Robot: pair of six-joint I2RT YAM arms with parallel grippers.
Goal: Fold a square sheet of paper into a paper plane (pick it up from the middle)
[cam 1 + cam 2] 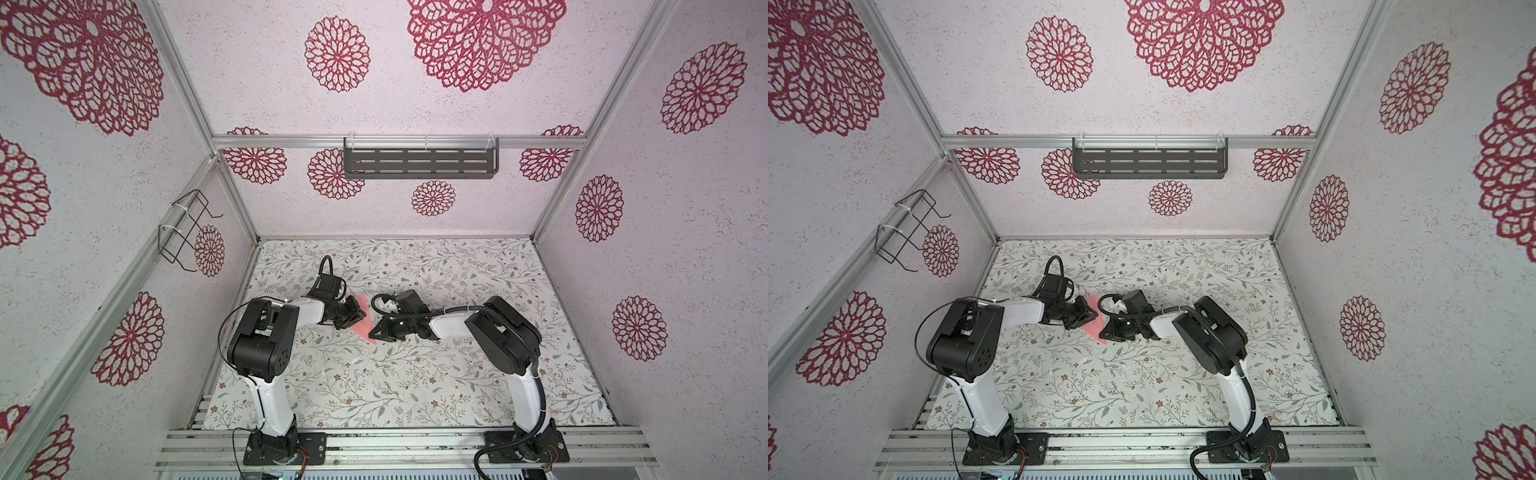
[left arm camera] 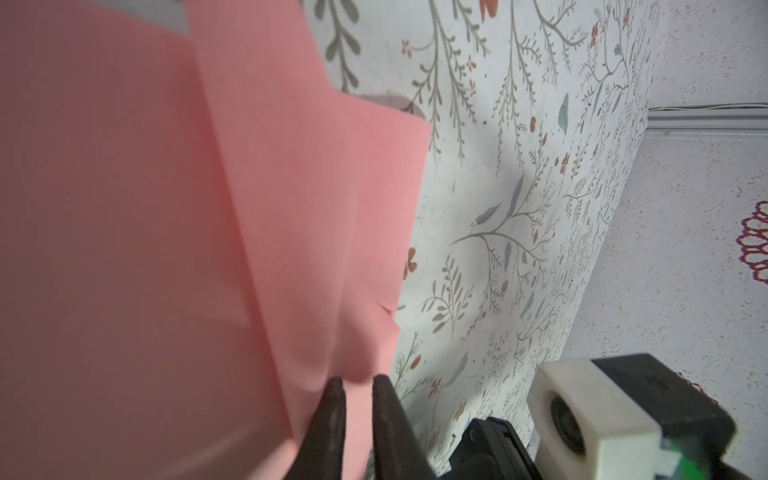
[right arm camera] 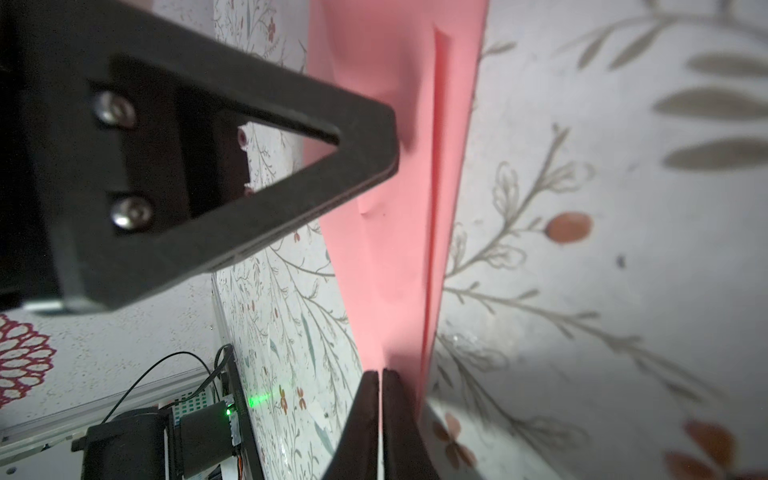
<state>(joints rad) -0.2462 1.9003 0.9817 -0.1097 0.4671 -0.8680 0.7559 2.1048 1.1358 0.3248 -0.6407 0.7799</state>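
Note:
The salmon-pink sheet of paper (image 1: 362,325) (image 1: 1094,328) is folded into a narrow pointed paper plane shape and lies between both grippers on the middle of the table. Its tip points toward the front. My left gripper (image 1: 352,316) (image 1: 1084,318) is part open at one long edge; the left wrist view has creased paper (image 2: 208,208) running between the fingertips (image 2: 358,380). My right gripper (image 1: 380,331) (image 1: 1107,332) pinches the opposite side, and in the right wrist view its tips (image 3: 380,372) are shut on the pink layers (image 3: 399,249). The left gripper's triangular finger (image 3: 365,137) presses on the paper there.
The floral table mat (image 1: 415,395) lies under both arms. A dark slotted shelf (image 1: 419,162) hangs on the back wall and a wire rack (image 1: 187,228) on the left wall. The right wrist's white camera housing (image 2: 582,415) sits close to the left gripper.

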